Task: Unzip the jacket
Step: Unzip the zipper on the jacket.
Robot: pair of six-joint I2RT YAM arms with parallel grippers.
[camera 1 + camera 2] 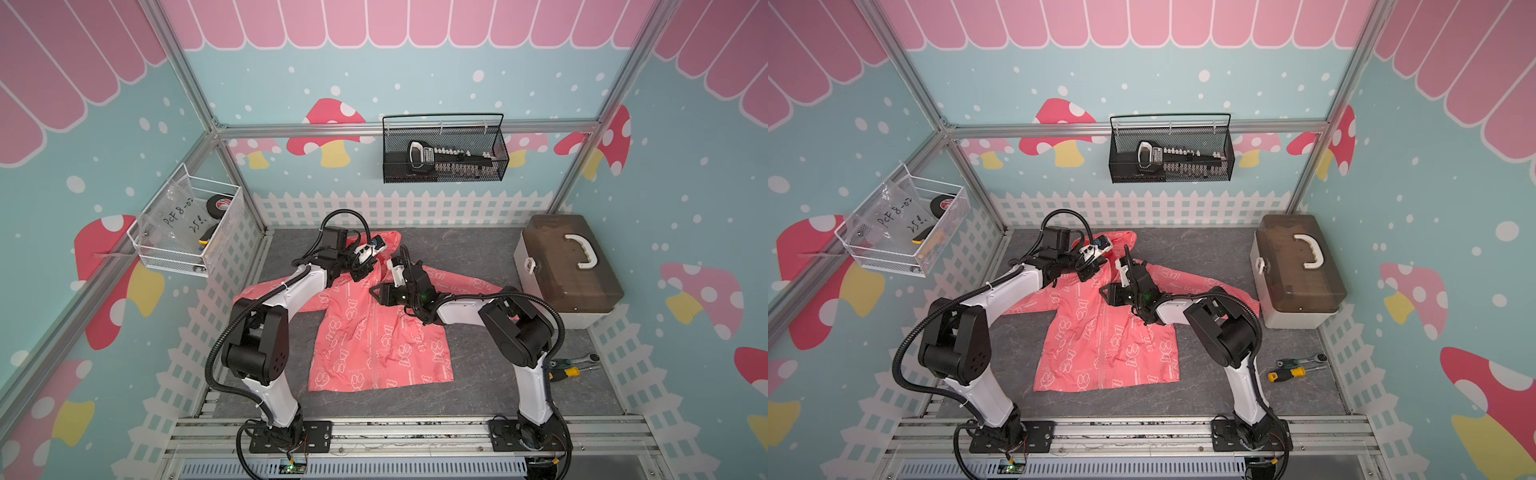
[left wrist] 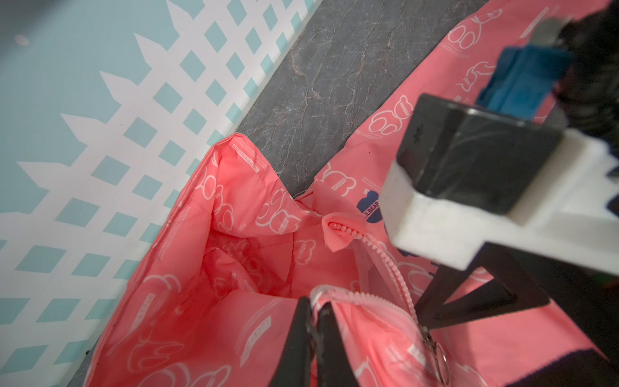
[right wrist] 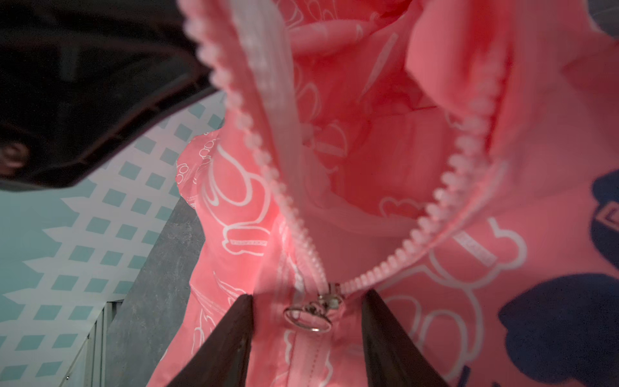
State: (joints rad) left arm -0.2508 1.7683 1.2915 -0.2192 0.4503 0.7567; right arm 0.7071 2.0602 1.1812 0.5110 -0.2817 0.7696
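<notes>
The coral-pink jacket [image 1: 374,345] [image 1: 1100,349] lies flat on the grey mat, hood towards the back wall. My left gripper [image 2: 316,321] is shut on the top edge of the collar beside the zipper tape and holds it lifted; both top views show it at the neck [image 1: 360,271] [image 1: 1088,272]. My right gripper [image 3: 306,321] is open, its dark fingers [image 3: 227,345] either side of the metal ring pull [image 3: 306,318] without touching it. The zipper teeth are parted above the slider [image 3: 330,298] and joined below it. The ring pull [image 2: 438,358] also shows in the left wrist view.
A brown-lidded toolbox [image 1: 565,266] stands at the back right of the mat. Hand tools [image 1: 571,368] lie near the right arm's base. A white wire basket [image 1: 187,224] hangs on the left wall and a black mesh basket [image 1: 444,149] on the back wall.
</notes>
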